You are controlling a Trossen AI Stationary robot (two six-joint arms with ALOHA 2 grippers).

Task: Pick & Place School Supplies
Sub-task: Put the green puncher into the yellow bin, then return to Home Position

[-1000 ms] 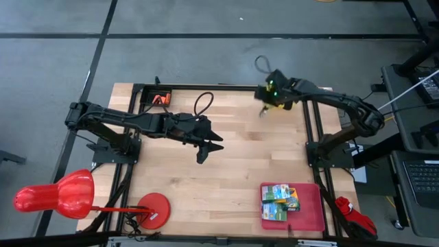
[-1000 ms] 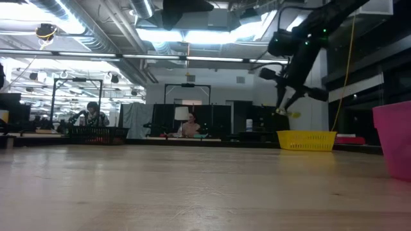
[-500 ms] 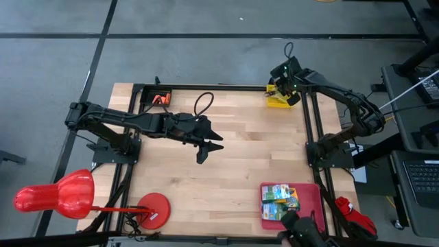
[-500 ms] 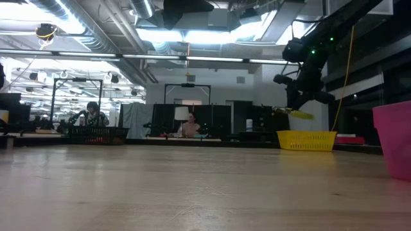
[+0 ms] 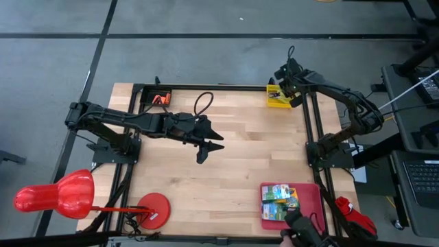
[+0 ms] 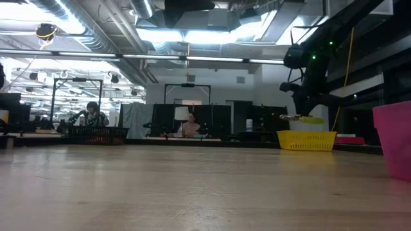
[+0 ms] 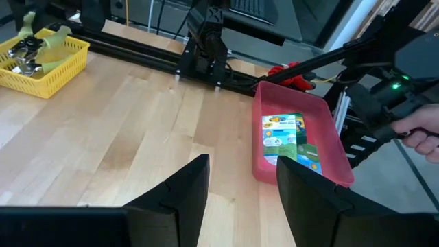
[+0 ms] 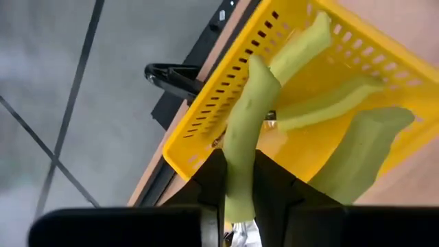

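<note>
my right hand (image 8: 236,182), pinched on a yellow-green-handled scissor-like tool (image 8: 247,130), hangs over the yellow mesh basket (image 5: 278,100) at the tabletop's far corner; released off-centre, it may catch the rim and tip out.

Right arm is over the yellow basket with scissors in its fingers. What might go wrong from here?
1. The right gripper pinches only one yellow-green handle of the scissors, and they hang tilted across the wall of the basket; released there, they may catch on the rim or fall outside onto the table edge.
2. The basket already holds other scissors, so the new pair could land on top and stick out.
3. A person's hand is beside the red tray; the waiting left gripper faces that way.
</note>
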